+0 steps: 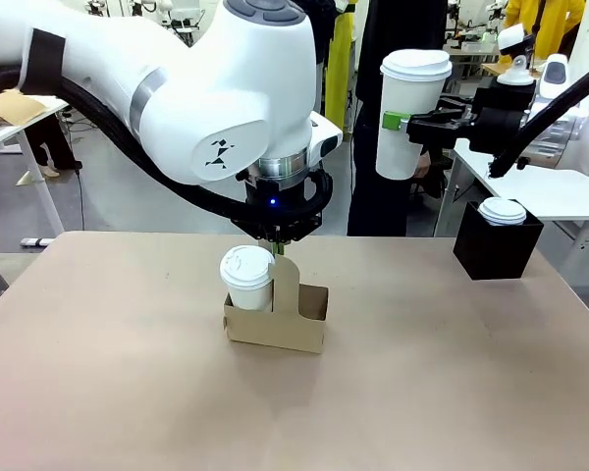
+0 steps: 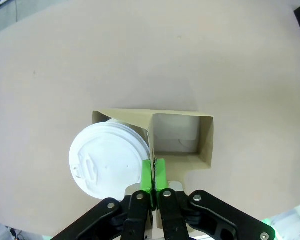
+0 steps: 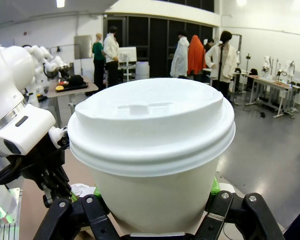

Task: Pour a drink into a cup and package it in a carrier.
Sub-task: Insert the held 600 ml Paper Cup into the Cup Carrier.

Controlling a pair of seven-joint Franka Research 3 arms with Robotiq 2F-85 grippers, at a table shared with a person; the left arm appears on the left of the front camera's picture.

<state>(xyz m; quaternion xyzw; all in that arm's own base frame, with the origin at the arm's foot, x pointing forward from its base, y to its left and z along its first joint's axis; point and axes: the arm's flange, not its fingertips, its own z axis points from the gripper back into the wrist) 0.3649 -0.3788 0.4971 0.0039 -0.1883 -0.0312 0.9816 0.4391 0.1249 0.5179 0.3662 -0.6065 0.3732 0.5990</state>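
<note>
- Carrier point(image 1: 275, 329) sits mid-table point(image 1: 128, 392), a white lidded cup point(image 1: 247, 278) in its left slot.
- Left end effector point(image 2: 153, 172) pinches the carrier's upright handle panel.
- Right end effector point(image 3: 155, 200) clamps a taller lidded cup point(image 1: 412, 98) aloft, well apart from the carrier.

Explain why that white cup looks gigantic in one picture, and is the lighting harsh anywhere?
Right wrist view: the wide-angle lens sits close to the tall cup, so it bulges and the room behind looks small. Front view: even light, only a soft shadow by the carrier. Left wrist view: the table edges curve; no glare.
</note>
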